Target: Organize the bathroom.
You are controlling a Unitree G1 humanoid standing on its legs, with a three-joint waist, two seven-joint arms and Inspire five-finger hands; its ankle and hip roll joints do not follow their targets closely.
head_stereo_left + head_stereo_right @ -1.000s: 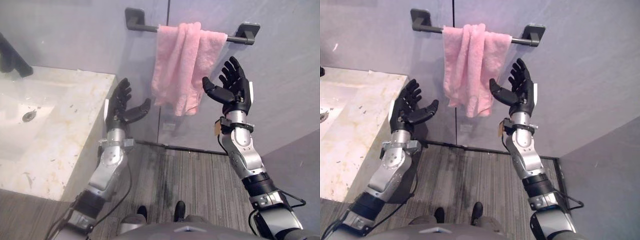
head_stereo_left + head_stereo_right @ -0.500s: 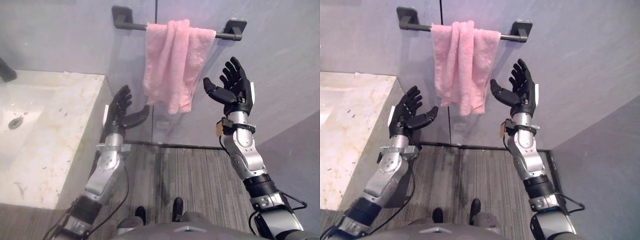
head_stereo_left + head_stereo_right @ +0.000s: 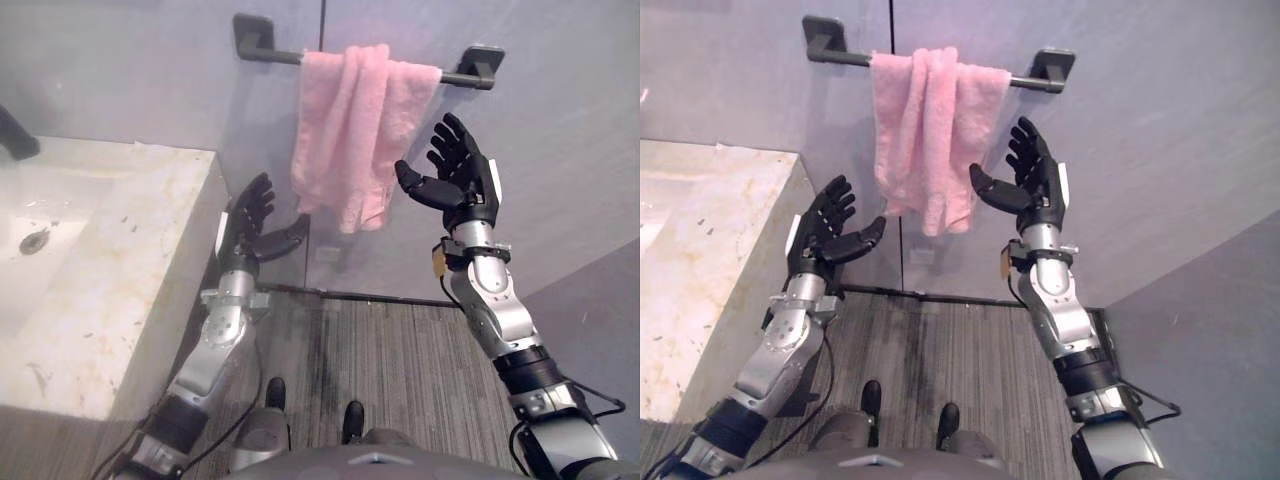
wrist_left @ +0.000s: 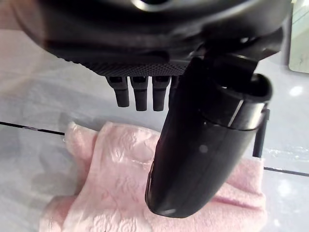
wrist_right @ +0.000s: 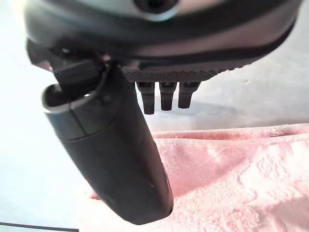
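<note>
Pale stone, stained and speckled, makes up the sink counter (image 3: 110,300) at the far left, with the drain of the basin near the edge of the view. Just right of its corner the left hand (image 3: 247,222) is raised with fingers straight and spread and the thumb held out toward the wall, holding nothing. Compared with half a second ago it sits a little lower and closer to the hanging cloth, though the whole picture has also shifted, so part of that is the head moving.

Next comes the pink towel (image 3: 358,130), draped in bunched, uneven folds over the dark towel bar (image 3: 462,76) fixed to the grey wall. Its lower edge hangs crooked, longer on one side. The left wrist view shows it past the open fingers, near but not touched.

On the right, the right hand (image 3: 453,175) is also open, palm turned toward the towel, thumb reaching at its right edge. It has edged in closer than before and now stands just beside the cloth; I cannot tell whether the thumb tip touches it.

Both hands closing in from either side suggests the step in hand is straightening or taking down the towel, with the grasp not yet made.

No readable writing or labels appear anywhere.
</note>
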